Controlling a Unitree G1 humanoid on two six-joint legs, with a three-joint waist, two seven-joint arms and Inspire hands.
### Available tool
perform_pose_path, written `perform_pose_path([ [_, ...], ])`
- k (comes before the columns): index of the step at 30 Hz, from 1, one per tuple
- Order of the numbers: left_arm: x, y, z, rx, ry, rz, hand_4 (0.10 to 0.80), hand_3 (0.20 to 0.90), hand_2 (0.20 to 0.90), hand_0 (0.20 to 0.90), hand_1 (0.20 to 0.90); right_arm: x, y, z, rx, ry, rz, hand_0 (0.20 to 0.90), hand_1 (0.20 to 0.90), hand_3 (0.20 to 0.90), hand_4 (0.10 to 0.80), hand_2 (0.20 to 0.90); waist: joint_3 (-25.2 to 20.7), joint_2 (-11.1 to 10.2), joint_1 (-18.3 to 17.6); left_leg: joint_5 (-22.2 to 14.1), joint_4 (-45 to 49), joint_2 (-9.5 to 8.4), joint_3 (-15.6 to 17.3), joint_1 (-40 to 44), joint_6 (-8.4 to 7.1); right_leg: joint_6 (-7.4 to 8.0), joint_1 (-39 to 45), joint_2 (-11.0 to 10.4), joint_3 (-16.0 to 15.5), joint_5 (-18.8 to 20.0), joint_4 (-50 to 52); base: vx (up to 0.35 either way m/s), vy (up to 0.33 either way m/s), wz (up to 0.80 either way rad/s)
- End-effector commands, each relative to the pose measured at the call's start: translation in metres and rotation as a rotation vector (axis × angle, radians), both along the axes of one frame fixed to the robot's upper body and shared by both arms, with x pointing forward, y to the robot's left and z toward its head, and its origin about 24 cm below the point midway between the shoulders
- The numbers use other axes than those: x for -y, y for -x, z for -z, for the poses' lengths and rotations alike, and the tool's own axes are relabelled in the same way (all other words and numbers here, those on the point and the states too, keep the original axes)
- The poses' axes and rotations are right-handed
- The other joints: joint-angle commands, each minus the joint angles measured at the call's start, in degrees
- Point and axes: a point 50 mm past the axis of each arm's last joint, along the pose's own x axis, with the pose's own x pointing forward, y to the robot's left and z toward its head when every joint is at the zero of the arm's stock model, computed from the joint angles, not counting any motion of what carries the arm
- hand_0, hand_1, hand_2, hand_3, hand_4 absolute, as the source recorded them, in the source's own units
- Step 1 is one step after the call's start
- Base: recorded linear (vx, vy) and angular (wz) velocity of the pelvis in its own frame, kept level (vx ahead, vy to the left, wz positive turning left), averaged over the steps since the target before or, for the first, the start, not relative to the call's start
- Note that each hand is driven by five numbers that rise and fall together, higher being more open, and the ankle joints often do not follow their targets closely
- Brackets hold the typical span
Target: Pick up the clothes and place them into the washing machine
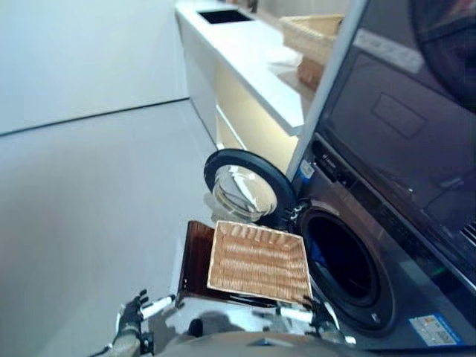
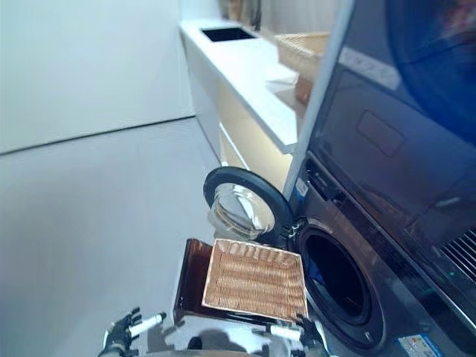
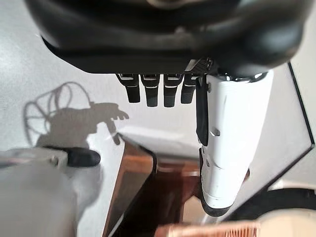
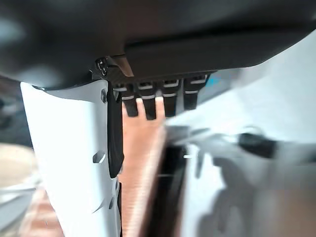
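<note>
The shallow wicker basket (image 1: 259,262) rests on the low dark brown box (image 1: 195,260) beside the washing machine (image 1: 387,245), and I see no clothes in it. The machine's round door (image 1: 245,186) stands open to the left of the dark drum opening (image 1: 343,262). A bit of blue (image 1: 317,257) shows inside the drum's near edge. My left hand (image 1: 134,312) is open and empty, low, left of the box. My right hand (image 1: 321,312) is open and empty, just below the basket's near right corner. The basket also shows in the right wrist view (image 4: 143,163).
A long white counter (image 1: 245,52) runs along the wall behind the machine, with a dark sink cut-out (image 1: 223,15) and another wicker basket (image 1: 312,33) on it. Pale grey floor (image 1: 89,208) stretches to the left of the box.
</note>
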Motion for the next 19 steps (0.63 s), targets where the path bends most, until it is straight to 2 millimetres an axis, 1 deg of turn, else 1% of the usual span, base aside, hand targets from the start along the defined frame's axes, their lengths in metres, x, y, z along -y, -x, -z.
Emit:
perform_pose_path([
  [1,-0.015,-0.026,-0.008,0.042,-0.043,0.034,0.800,0.900,0.900,0.900,0.900,0.008,-0.028,-0.007,0.075,0.020,-0.074,0.900,0.900,0.900,0.800,0.900,0.41,-0.20,0.70,-2.36,0.50,-1.96,-0.51,0.58,-1.49,-1.30,-3.64,1.02,1.12,4.98,0.87,0.010,-0.023,-0.10],
  [3,-0.009,-0.020,-0.004,0.011,-0.015,0.057,0.800,0.900,0.900,0.900,0.900,0.017,-0.017,-0.006,0.037,0.025,-0.018,0.900,0.900,0.900,0.800,0.900,-0.50,-0.04,0.30,-2.87,0.76,-2.18,-0.65,1.22,-1.14,-1.31,-2.85,0.94,1.28,4.93,0.95,0.000,0.000,0.00],
  [5,-0.007,-0.017,-0.003,0.002,-0.007,0.059,0.800,0.900,0.900,0.900,0.900,0.019,-0.015,-0.006,0.029,0.027,-0.003,0.900,0.900,0.900,0.800,0.900,-0.77,0.09,0.14,-3.09,0.79,-2.21,-0.65,1.56,-1.10,-1.29,-2.60,0.89,1.35,4.83,1.02,0.002,-0.001,0.02],
  [6,-0.006,-0.014,-0.002,-0.016,0.002,0.068,0.800,0.900,0.900,0.900,0.900,0.018,-0.019,-0.007,0.042,0.023,-0.006,0.900,0.900,0.900,0.800,0.900,-1.21,0.22,-0.13,-3.27,0.93,-2.16,-0.67,1.89,-1.03,-1.40,-2.34,0.94,1.38,4.51,1.27,0.000,0.000,0.00],
  [14,-0.009,-0.005,-0.001,-0.045,-0.006,0.051,0.800,0.900,0.900,0.900,0.900,0.006,-0.032,-0.008,0.104,-0.024,-0.010,0.900,0.900,0.900,0.800,0.900,-1.43,0.02,-0.29,-3.84,1.29,-1.68,-0.56,2.67,-0.94,-1.65,-1.93,1.43,2.01,3.68,1.58,-0.002,-0.005,0.00],
  [19,-0.012,0.001,0.000,-0.065,-0.013,0.039,0.800,0.900,0.900,0.900,0.900,0.002,-0.029,-0.006,0.096,-0.036,-0.014,0.900,0.900,0.900,0.800,0.900,-1.52,-0.10,-0.52,-3.89,1.06,-1.55,-0.46,3.04,-0.96,-1.71,-1.65,1.60,2.37,3.51,1.39,0.000,0.000,0.00],
])
